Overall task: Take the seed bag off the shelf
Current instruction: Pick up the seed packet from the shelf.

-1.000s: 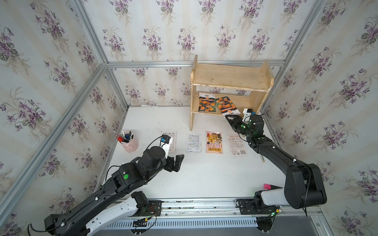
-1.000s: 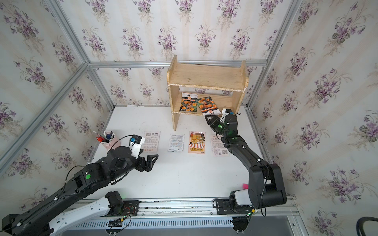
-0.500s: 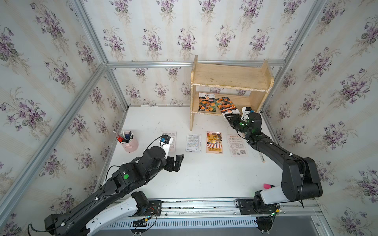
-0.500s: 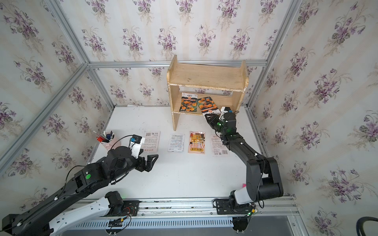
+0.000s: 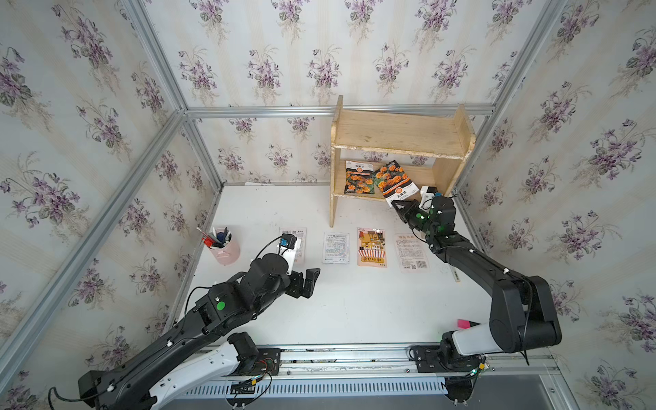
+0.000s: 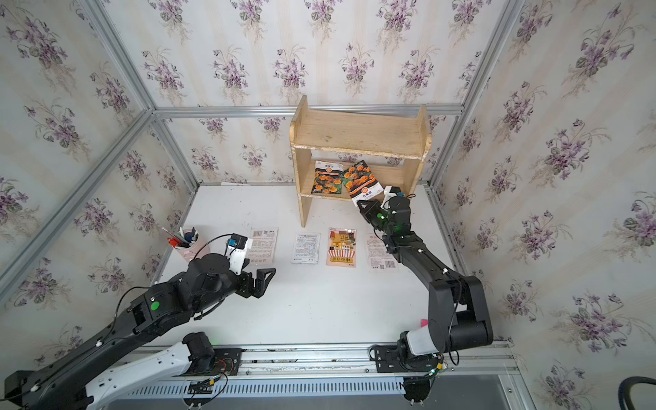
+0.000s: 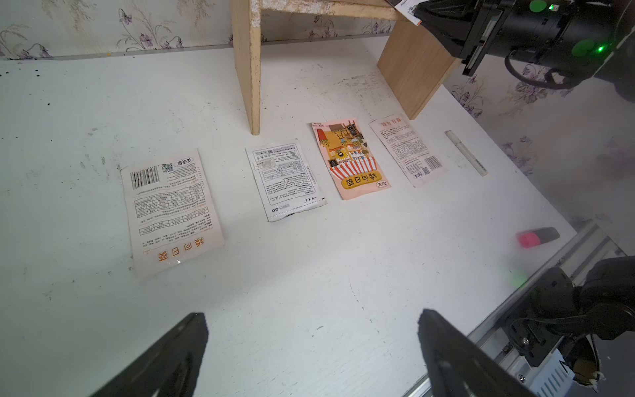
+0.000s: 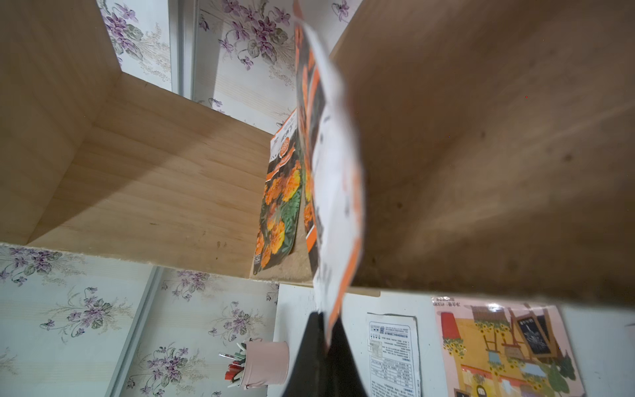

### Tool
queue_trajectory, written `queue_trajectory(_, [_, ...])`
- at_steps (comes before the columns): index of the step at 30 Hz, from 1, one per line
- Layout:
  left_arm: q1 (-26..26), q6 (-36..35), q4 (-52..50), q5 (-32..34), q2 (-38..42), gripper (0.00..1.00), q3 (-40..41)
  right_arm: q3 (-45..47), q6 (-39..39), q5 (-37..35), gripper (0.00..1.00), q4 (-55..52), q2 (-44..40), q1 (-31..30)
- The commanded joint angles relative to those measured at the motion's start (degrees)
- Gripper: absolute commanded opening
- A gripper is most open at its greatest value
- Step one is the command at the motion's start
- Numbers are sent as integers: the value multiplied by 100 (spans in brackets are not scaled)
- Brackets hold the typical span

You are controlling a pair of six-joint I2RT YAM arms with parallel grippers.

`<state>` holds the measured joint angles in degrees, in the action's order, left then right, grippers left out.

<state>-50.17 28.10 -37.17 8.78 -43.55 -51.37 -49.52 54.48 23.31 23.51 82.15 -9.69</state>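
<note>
The pale wooden shelf [image 5: 397,136] [image 6: 358,133] stands at the back of the table. On its lower tier lies a seed bag [image 5: 394,181] [image 6: 360,181] printed with orange flowers, its white end hanging over the front edge. My right gripper [image 5: 399,205] [image 6: 362,204] is shut on that white end; in the right wrist view the seed bag [image 8: 330,192] runs edge-on into the closed right gripper [image 8: 326,330]. A second orange-flower bag [image 5: 359,176] [image 8: 280,199] lies beside it on the shelf. My left gripper [image 5: 309,280] [image 7: 313,318] hovers open over bare table.
Several seed packets [image 5: 371,246] [image 7: 350,158] lie in a row on the white table [image 5: 355,305] in front of the shelf. A pink pen cup [image 5: 224,246] stands at the left. A white pen [image 7: 466,153] and a pink marker [image 7: 536,237] lie near the right edge.
My right gripper has closed on the overhanging end of the seed bag after edging toward the shelf. The left arm has not moved.
</note>
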Motion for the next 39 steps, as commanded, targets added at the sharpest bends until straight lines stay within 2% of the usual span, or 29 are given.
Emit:
queue_trajectory(1, [7,91,290,-86,-12,100,-23,58,-333,-250,0,-129,-276,2])
queue_trajectory(10, [7,736,1663,-332,-17,100,242,540,-574,-70,0,-326,-1259,2])
queue_trajectory(21, [7,2029,3367,-1400,-859,100,228,903,-848,462,0,-705,-2594,-149])
queue_trajectory(26, [16,2508,4063,-1543,-1020,100,310,1046,-1017,517,0,-798,-3041,-530])
queue_trajectory(35, [129,2811,4833,-1708,-1507,100,217,1346,-1132,295,0,-650,-3520,-1642])
queue_trajectory(39, [217,2923,5409,-1707,-1694,100,493,1468,-1128,277,0,-502,-3623,-2056])
